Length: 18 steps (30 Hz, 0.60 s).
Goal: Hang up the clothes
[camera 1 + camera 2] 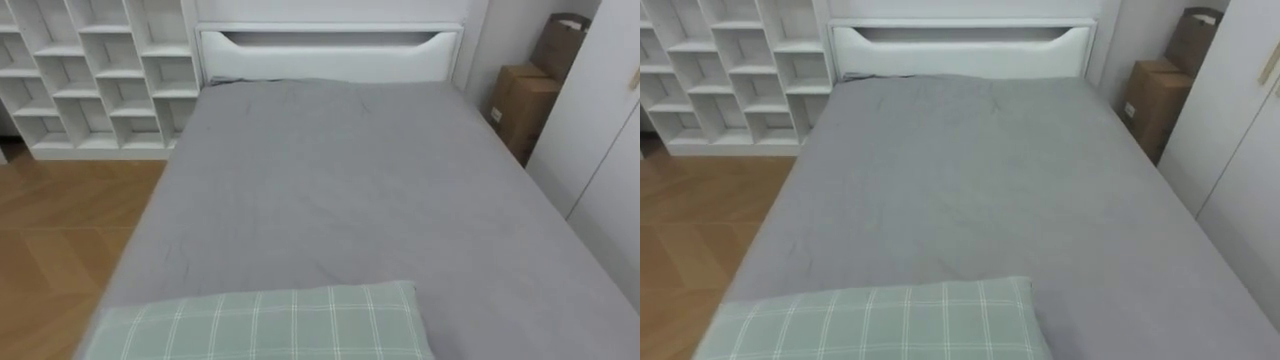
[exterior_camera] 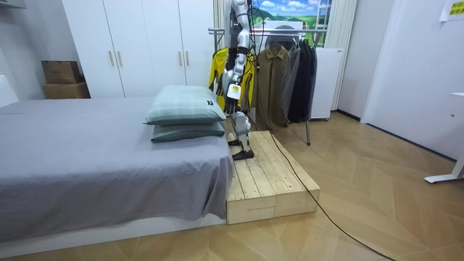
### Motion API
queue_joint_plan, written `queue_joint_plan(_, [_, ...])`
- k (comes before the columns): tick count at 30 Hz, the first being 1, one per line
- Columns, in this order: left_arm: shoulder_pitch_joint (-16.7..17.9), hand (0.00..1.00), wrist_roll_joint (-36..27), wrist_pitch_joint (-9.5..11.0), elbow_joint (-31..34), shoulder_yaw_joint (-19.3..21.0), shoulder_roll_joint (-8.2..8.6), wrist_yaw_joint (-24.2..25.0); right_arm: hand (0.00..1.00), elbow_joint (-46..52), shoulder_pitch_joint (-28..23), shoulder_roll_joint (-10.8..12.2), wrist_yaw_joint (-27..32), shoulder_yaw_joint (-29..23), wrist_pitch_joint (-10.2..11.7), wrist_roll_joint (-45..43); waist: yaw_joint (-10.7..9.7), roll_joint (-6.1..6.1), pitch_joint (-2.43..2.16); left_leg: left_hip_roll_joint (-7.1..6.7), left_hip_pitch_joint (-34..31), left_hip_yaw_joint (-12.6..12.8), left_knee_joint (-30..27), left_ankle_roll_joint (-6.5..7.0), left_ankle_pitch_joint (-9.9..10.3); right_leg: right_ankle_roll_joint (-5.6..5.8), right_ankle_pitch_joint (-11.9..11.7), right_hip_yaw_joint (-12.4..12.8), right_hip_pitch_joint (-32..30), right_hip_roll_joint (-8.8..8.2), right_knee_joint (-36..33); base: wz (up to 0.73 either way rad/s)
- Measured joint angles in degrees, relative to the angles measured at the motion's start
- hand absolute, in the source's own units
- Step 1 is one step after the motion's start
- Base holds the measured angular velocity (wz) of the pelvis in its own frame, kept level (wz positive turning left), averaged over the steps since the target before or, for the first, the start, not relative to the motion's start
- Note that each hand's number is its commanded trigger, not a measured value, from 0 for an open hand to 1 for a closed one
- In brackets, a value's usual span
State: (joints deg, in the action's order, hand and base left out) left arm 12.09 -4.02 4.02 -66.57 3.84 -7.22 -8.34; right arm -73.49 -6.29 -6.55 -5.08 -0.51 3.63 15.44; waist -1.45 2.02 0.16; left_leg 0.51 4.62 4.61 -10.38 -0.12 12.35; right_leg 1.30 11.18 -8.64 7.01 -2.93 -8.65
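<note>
I stand on a low wooden platform (image 2: 264,177) at the pillow end of a bed (image 1: 340,190) and face along it. Behind me is a clothes rack (image 2: 286,32) with a yellow garment (image 2: 217,69), an olive coat (image 2: 272,80) and dark clothes (image 2: 303,76) hanging on it. My left hand (image 2: 233,94) hangs at my side in the room view, too small to read. The eye views look down on the grey sheet and a green checked pillow (image 1: 270,322) at the near edge.
White cube shelves (image 1: 95,70) stand at the far left and a white headboard (image 1: 330,50) at the far end. Cardboard boxes (image 1: 520,105) and white wardrobe doors (image 1: 600,150) line the right. Wooden floor (image 1: 60,230) runs along the bed's left.
</note>
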Motion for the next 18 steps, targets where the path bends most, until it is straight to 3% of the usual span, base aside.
queue_joint_plan(18, [0.04, 0.0, 0.03, -1.03, -0.02, 0.46, -0.03, -0.25, 0.0, -0.04, 0.23, 0.25, 0.52, -0.72, -0.07, -0.28, 0.15, 0.13, 0.01, 0.0, -0.1, -0.01, 0.02, 0.14, 0.09, 0.02, 0.0, 0.44, -0.08, 0.05, -0.02, 0.0])
